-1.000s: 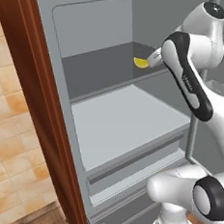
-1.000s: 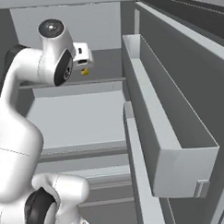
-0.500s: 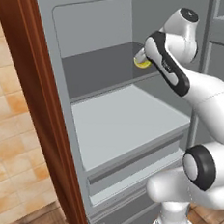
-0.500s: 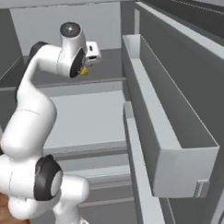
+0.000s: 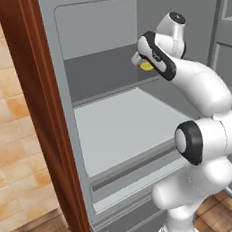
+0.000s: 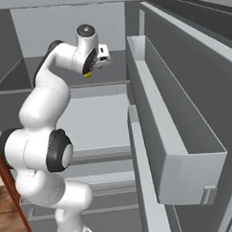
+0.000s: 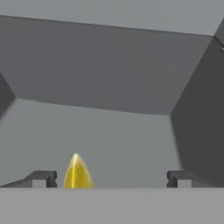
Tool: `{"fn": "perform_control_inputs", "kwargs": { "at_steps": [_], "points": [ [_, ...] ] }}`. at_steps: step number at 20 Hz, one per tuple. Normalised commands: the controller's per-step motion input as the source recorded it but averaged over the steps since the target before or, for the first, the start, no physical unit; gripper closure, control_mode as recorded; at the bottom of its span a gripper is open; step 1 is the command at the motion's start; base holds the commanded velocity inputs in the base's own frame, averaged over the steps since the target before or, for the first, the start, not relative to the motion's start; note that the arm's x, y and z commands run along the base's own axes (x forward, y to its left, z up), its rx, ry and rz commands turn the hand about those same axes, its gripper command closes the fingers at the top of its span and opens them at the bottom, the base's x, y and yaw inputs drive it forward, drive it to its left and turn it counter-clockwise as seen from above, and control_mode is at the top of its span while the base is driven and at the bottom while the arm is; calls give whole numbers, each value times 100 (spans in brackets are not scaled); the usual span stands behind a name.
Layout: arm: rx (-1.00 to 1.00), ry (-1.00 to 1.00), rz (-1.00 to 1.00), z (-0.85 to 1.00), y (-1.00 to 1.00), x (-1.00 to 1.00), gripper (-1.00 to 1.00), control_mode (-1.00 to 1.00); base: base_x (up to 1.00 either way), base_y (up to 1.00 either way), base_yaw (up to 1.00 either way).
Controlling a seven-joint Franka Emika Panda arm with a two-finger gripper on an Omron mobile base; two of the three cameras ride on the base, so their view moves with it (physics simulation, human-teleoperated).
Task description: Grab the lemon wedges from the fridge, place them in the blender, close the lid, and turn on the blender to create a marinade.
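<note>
We are looking at a lemon wedge [image 7: 77, 171], a small bright yellow piece lying on the upper fridge shelf [image 7: 109, 144], just ahead of the gripper [image 7: 109, 178] and nearer its left-hand fingertip [image 7: 41, 178] than the other one. From the left base camera it is peeking out as a yellow spot [image 5: 146, 66] right beside the hand; from the right base camera it is showing just under the wrist [image 6: 88, 75]. We are judging it light, soft-fleshed and probably slick, so a hard pinch could squash it or squirt it sideways; we would be taking it across its thicker middle, along the rind faces, rather than at the pointed tip. The gripper is standing fully spread, holding nothing, with the wedge not yet centred between the fingers, so a small sideways shift seems needed first. The shelf is flat, smooth and dark grey, offering little to stop a slide. Around it, the fridge [image 5: 101, 49] walls are closing in behind and to one side, the door bins [image 6: 171, 134] are standing open, and a brown wooden panel [image 5: 43, 120] is flanking the cabinet.
</note>
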Motion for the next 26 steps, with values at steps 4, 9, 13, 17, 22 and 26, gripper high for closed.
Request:
{"fn": "perform_control_inputs", "kwargs": {
  "at_steps": [4, 9, 13, 17, 22, 26],
  "points": [
    [0, 5, 3, -29, 0, 33, -100, -100, 0, 0, 0],
    [0, 0, 1, -33, 0, 1, -100, -100, 0, 0, 0],
    [0, 0, 0, -21, 0, -8, -100, -100, 0, 0, 0],
    [0, -3, 0, -6, 2, -3, -100, -100, 0, 0, 0],
    [0, -11, 0, 0, 6, 3, -100, -100, 0, 0, 0],
    [0, -18, 0, 0, 0, -1, -100, -100, 0, 0, 0]
  ]
}}
